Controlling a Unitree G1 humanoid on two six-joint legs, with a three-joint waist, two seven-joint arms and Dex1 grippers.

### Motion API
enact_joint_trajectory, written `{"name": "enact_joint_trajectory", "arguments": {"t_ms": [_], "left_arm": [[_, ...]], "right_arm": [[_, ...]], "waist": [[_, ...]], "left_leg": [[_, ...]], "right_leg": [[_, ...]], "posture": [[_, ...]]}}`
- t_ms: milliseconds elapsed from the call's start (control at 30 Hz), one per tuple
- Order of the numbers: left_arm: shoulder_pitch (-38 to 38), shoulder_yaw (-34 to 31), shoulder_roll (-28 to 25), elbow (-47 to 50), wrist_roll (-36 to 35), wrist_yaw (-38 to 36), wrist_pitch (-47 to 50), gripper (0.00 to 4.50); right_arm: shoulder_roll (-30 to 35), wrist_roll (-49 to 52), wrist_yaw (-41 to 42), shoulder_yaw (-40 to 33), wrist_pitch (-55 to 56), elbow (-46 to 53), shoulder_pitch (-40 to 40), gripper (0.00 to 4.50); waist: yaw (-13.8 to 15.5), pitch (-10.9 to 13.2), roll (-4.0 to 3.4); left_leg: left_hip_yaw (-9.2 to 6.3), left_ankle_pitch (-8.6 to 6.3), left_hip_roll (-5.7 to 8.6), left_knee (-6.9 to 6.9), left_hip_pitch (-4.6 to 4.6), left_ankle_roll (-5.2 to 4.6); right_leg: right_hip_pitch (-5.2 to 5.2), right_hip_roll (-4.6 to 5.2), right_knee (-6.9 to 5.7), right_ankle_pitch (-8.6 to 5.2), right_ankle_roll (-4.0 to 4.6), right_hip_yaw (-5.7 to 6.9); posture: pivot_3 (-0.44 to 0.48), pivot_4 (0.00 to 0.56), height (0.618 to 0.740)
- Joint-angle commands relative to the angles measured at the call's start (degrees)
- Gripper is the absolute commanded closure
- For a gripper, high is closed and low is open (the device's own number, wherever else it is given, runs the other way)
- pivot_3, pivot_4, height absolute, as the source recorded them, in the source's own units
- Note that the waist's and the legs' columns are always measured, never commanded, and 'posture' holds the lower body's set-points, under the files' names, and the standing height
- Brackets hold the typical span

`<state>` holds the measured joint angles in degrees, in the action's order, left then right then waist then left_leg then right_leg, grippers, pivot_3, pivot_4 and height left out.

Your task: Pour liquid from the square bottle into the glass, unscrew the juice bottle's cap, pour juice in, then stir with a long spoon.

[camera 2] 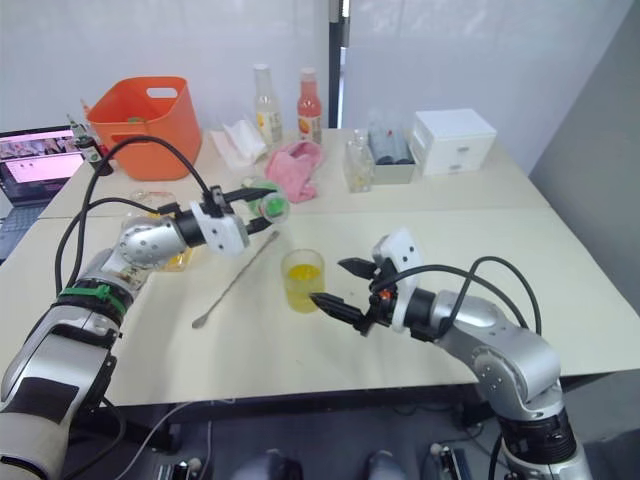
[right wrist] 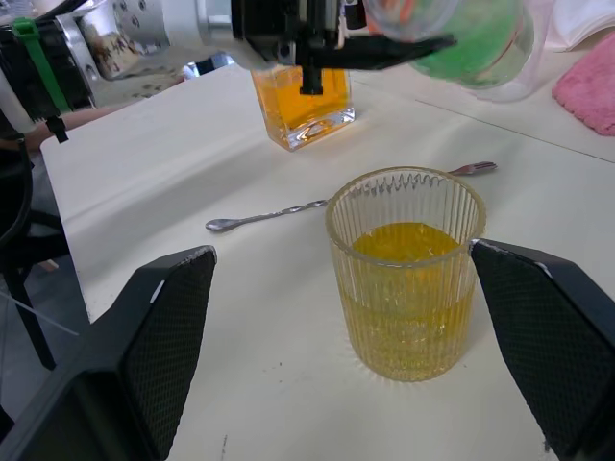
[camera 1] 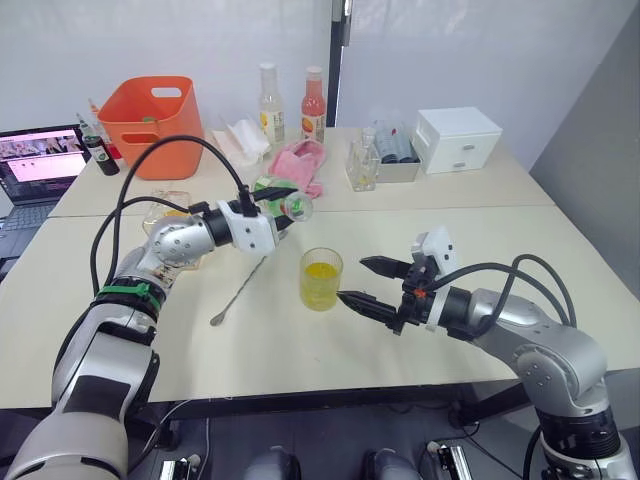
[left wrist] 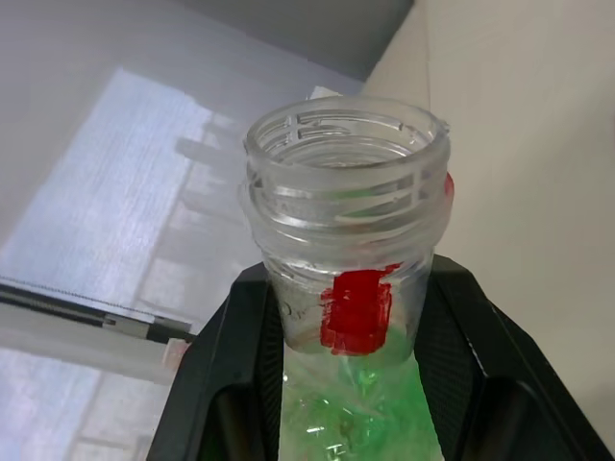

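Left gripper (camera 1: 283, 207) pinches the juice bottle (camera 1: 281, 197), tipped on its side in the air above the table (camera 1: 480, 240); right gripper (camera 1: 372, 283) spread wide beside the glass (camera 1: 321, 278).

Head views: glass about half full of yellow liquid, mid-table; long spoon (camera 1: 240, 290) flat on the table just left of it; square bottle (camera 1: 170, 215) partly hidden behind the left arm. Left wrist: fingers (left wrist: 231, 375) clamp the bottle below its open, capless neck; red mark on the neck. Right wrist: fingers (right wrist: 154, 336) well apart either side of the glass, not touching; bottle contents hard to judge, probably near empty.
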<state>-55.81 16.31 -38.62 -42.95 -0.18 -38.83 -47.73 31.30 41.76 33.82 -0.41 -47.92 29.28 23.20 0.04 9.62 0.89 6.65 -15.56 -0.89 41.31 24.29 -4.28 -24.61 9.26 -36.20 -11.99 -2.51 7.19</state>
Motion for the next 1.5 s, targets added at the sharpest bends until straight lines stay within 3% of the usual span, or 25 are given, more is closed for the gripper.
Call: {"name": "enact_joint_trajectory", "arguments": {"t_ms": [33, 267, 367, 500, 633, 800, 933, 1167, 1500], "left_arm": [[0.8, -5.9, -3.3, 12.0, -12.4, -9.5, 12.1, 3.05], [8.0, -16.3, -12.2, 31.7, -31.6, -20.9, 46.7, 3.05], [10.4, -19.9, -14.3, 35.9, -35.2, -21.7, 55.4, 3.05], [18.3, -30.8, -20.3, 39.5, -44.8, -21.0, 72.6, 3.05], [25.0, -40.2, -22.5, 41.5, -49.0, -18.7, 81.5, 3.05], [35.3, -51.6, -23.6, 42.0, -47.7, -17.4, 84.6, 3.05], [39.2, -55.0, -23.5, 38.9, -42.7, -15.6, 81.4, 3.05], [33.4, -49.2, -22.9, 28.3, -33.3, -11.7, 73.3, 3.05], [16.3, -39.4, -18.4, 7.1, -22.1, -7.0, 61.2, 3.05]], "right_arm": [[0.9, -0.7, 1.3, -1.0, 2.1, -0.1, 1.1, 0.04], [2.3, -3.6, 4.7, -0.8, 5.0, -4.5, 2.8, 0.04], [2.4, -4.3, 5.8, -0.7, 5.8, -5.6, 3.2, 0.04], [2.7, -5.1, 8.1, -0.1, 6.4, -7.9, 5.3, 0.04], [2.4, -5.5, 9.3, 0.5, 6.6, -8.8, 6.1, 0.04], [2.3, -5.8, 10.2, 0.7, 6.7, -9.4, 6.5, 0.04], [2.4, -5.6, 11.1, 0.8, 6.5, -9.2, 6.6, 0.04], [2.6, -5.5, 13.0, 1.2, 6.4, -8.6, 6.3, 0.04], [2.5, -4.7, 12.2, 0.8, 5.3, -5.8, 4.5, 0.04]], "waist": [[-0.2, 0.0, 0.0], [-0.7, 0.0, -0.01], [-0.7, 0.0, -0.01], [-1.0, 0.0, -0.01], [-0.9, 0.0, -0.01], [-0.6, 0.0, 0.0], [-0.3, 0.0, 0.0], [-0.1, 0.0, 0.06], [0.0, -0.1, 0.24]], "left_leg": [[-0.01, 0.0, 0.0, 0.0, 0.0, 0.0], [-0.01, 0.0, 0.0, 0.0, -0.03, 0.01], [-0.02, 0.0, -0.01, -0.01, -0.05, 0.01], [-0.02, 0.01, 0.0, -0.03, -0.08, 0.02], [-0.03, 0.03, -0.06, -0.09, -0.1, 0.07], [-0.03, 0.03, -0.04, -0.08, -0.13, 0.09], [-0.04, 0.03, -0.03, -0.07, -0.13, 0.12], [-0.03, 0.05, 0.0, -0.11, -0.16, 0.18], [0.03, 0.06, 0.05, -0.14, -0.15, 0.17]], "right_leg": [[0.0, -0.01, 0.0, 0.0, 0.0, 0.01], [0.03, -0.04, 0.0, -0.01, -0.01, -0.03], [0.02, -0.06, 0.0, -0.02, -0.02, -0.04], [0.04, -0.05, 0.01, -0.02, -0.03, -0.07], [0.03, -0.11, 0.02, -0.04, -0.03, -0.08], [0.08, -0.08, 0.03, -0.04, -0.02, -0.07], [0.12, -0.06, 0.06, -0.04, -0.02, -0.05], [0.12, -0.08, 0.04, -0.03, 0.0, -0.04], [0.11, -0.09, 0.04, -0.03, 0.0, -0.02]], "posture": [[0.0, 0.15, 0.713], [0.0, 0.15, 0.713], [0.0, 0.15, 0.713], [0.0, 0.15, 0.713], [0.0, 0.15, 0.713], [0.0, 0.15, 0.713], [0.0, 0.15, 0.713], [0.0, 0.15, 0.713], [0.0, 0.15, 0.713]]}}
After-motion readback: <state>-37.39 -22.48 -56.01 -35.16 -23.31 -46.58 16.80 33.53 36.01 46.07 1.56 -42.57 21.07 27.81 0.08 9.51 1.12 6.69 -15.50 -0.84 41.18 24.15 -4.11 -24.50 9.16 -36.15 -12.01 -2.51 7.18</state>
